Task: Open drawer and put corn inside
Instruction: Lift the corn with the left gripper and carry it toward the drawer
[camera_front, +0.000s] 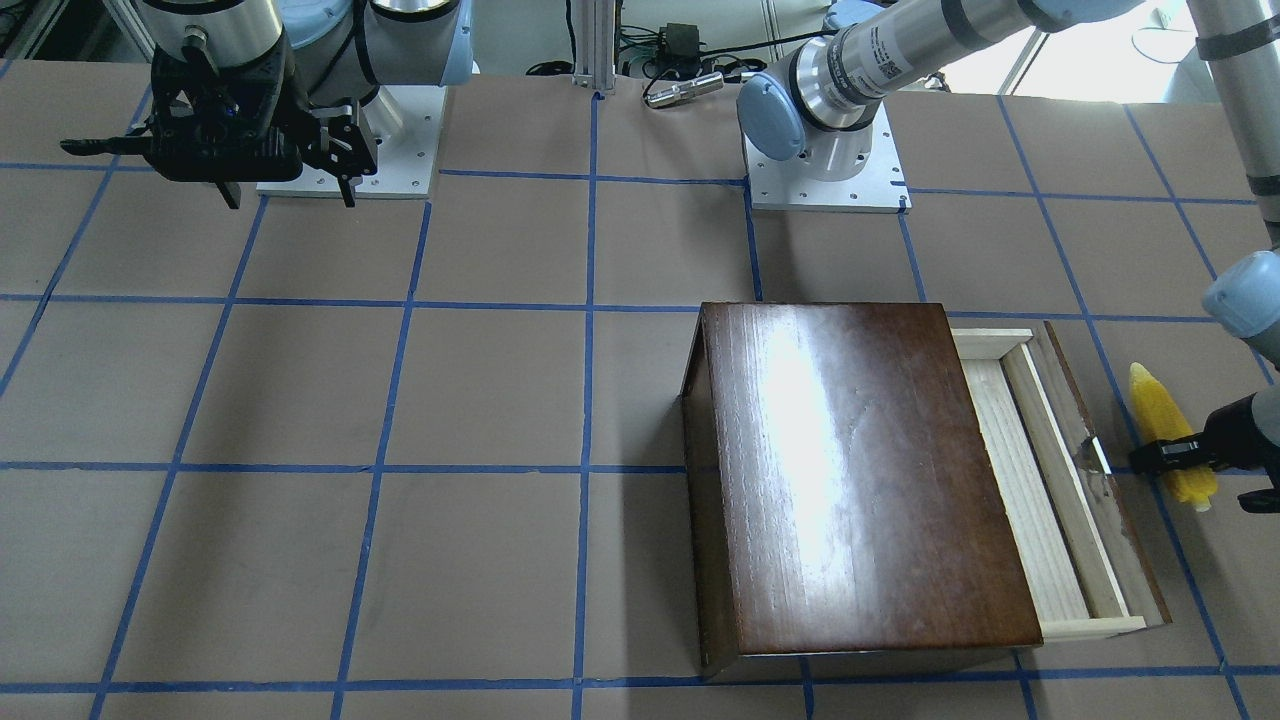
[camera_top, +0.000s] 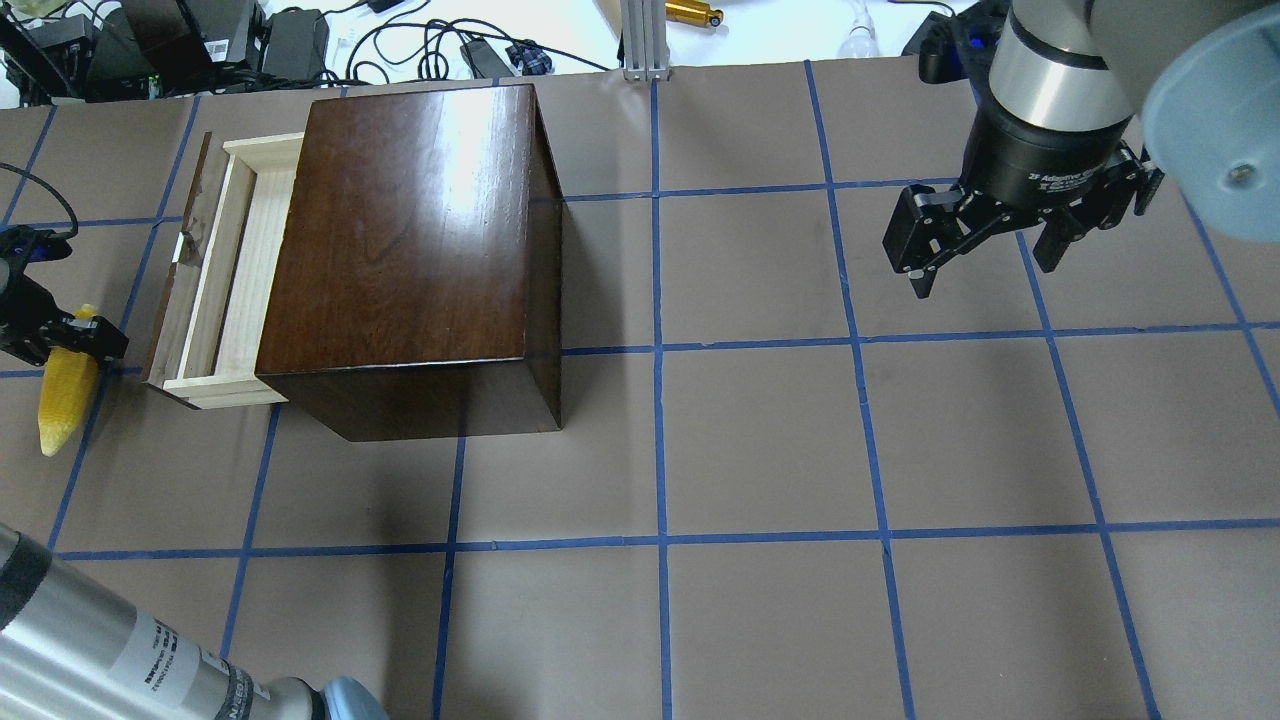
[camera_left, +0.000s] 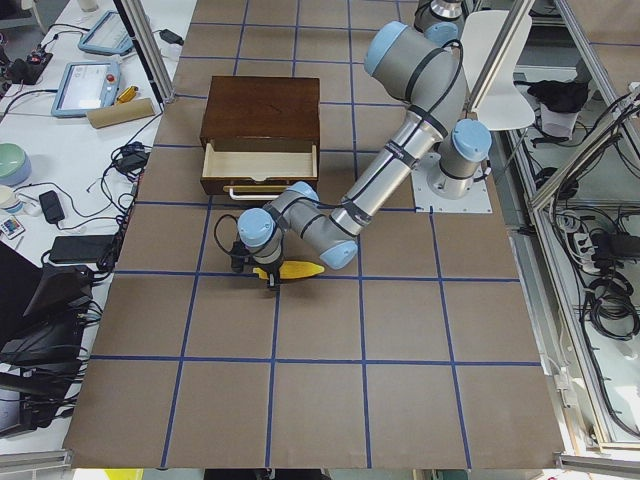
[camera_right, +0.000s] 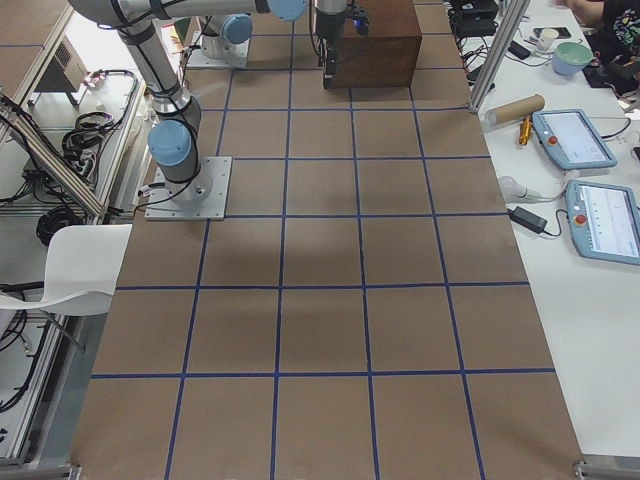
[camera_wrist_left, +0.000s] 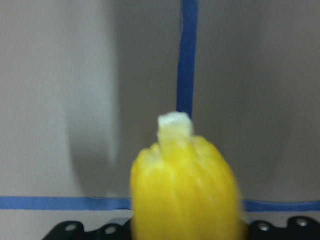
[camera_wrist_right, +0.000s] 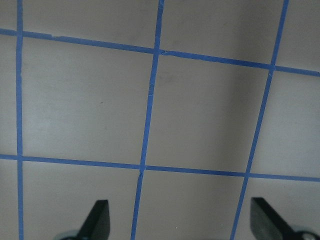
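Observation:
The drawer (camera_front: 1015, 480) stands partly pulled out of the dark-brown wooden box (camera_front: 860, 470), its pale tray empty and its small white handle (camera_front: 1095, 455) facing outward. In the overhead view the drawer (camera_top: 235, 270) sticks out of the left side of the box (camera_top: 410, 230). The yellow corn (camera_front: 1160, 420) lies level just beyond the drawer front, low at the table. My left gripper (camera_front: 1185, 460) is shut on its blunt end. It fills the lower middle of the left wrist view (camera_wrist_left: 185, 190). My right gripper (camera_top: 985, 270) hangs open and empty, far from the box.
The table is brown paper with a grid of blue tape. The two arm bases (camera_front: 825, 175) stand at the robot's edge. Cables and devices (camera_top: 300, 40) lie beyond the far edge, behind the box. The right wrist view shows only bare paper between the open fingertips (camera_wrist_right: 100, 215).

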